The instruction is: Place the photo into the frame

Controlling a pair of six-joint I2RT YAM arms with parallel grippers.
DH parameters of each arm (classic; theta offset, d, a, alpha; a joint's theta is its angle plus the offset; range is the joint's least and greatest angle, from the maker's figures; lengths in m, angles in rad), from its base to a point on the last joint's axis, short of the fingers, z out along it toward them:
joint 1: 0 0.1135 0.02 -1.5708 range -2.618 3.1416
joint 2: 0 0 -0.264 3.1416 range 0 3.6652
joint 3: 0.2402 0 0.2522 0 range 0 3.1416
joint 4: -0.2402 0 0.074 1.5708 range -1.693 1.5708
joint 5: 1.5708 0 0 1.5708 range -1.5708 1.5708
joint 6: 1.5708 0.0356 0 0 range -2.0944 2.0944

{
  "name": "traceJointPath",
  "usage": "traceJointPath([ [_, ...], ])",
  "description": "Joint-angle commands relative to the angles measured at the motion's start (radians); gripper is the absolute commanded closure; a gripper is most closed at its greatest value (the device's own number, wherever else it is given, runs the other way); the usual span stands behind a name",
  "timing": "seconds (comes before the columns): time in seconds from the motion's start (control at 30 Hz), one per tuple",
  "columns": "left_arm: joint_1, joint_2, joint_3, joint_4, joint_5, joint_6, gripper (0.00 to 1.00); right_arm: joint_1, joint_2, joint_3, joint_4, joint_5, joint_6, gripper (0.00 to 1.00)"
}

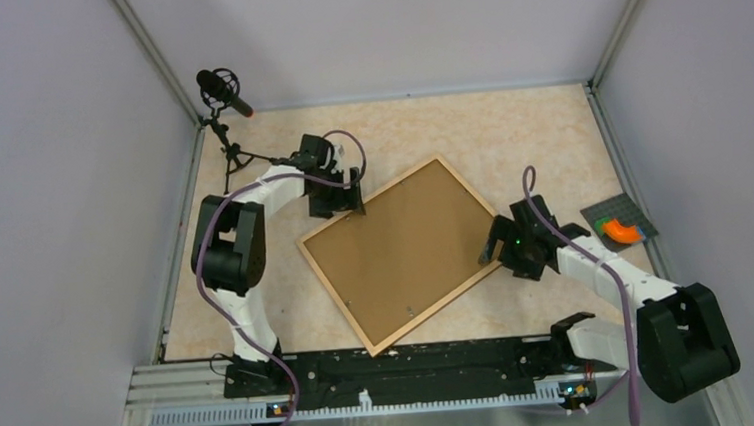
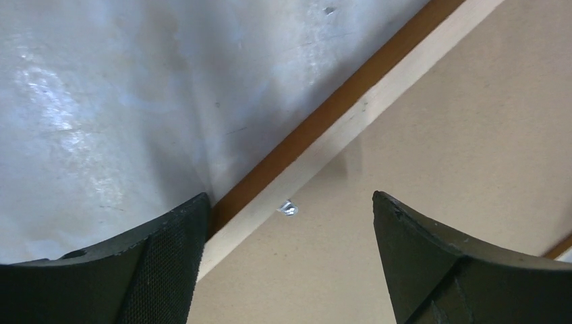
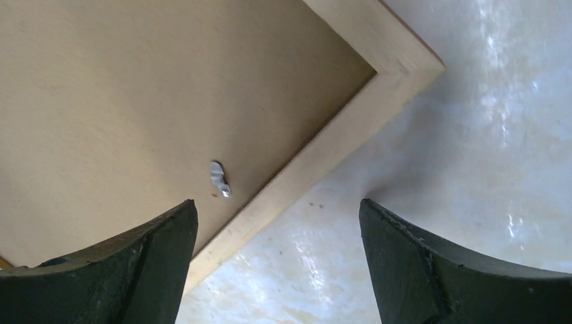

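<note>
The light wood frame (image 1: 336,298) lies flat and turned at an angle in the middle of the table, back side up. A plain brown backing board (image 1: 401,251) fills it. The photo is hidden. My left gripper (image 1: 353,207) is open over the frame's upper-left edge. In the left wrist view its jaws (image 2: 290,196) straddle the moulding (image 2: 324,145) and a small metal tab (image 2: 287,208) on the board (image 2: 438,169). My right gripper (image 1: 491,245) is open at the frame's right corner. Its jaws (image 3: 276,202) stand over the moulding (image 3: 337,135), near another tab (image 3: 219,179).
A microphone on a small tripod (image 1: 224,91) stands at the back left. A grey plate with an orange piece (image 1: 619,224) lies at the right edge. The beige marbled table (image 1: 507,124) is walled on three sides.
</note>
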Motion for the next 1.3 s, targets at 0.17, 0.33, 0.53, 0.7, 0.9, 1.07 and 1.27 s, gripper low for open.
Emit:
traceJointPath([
  [0.17,-0.005,-0.067,-0.142,-0.010,0.005,-0.082,0.08,-0.006,0.086,0.065,0.101,-0.021,-0.067,0.14],
  [0.33,-0.005,-0.169,-0.269,0.012,0.066,-0.121,0.08,-0.005,0.223,0.158,0.172,-0.039,-0.177,0.14],
  [0.53,-0.004,-0.301,-0.399,0.006,0.016,-0.120,0.08,-0.005,0.401,0.306,0.173,-0.094,-0.283,0.16],
  [0.7,-0.004,-0.337,-0.424,0.006,-0.055,-0.112,0.08,0.002,0.425,0.362,0.045,-0.038,-0.307,0.28],
  [0.9,-0.004,-0.326,-0.435,0.027,-0.055,-0.101,0.08,0.087,0.429,0.370,-0.028,0.077,-0.310,0.30],
  [1.07,-0.003,-0.325,-0.438,0.028,-0.052,-0.094,0.08,0.104,0.474,0.376,-0.019,0.104,-0.284,0.36],
  [1.27,-0.003,-0.334,-0.446,0.032,-0.048,-0.093,0.08,0.104,0.489,0.400,-0.008,0.128,-0.254,0.42],
])
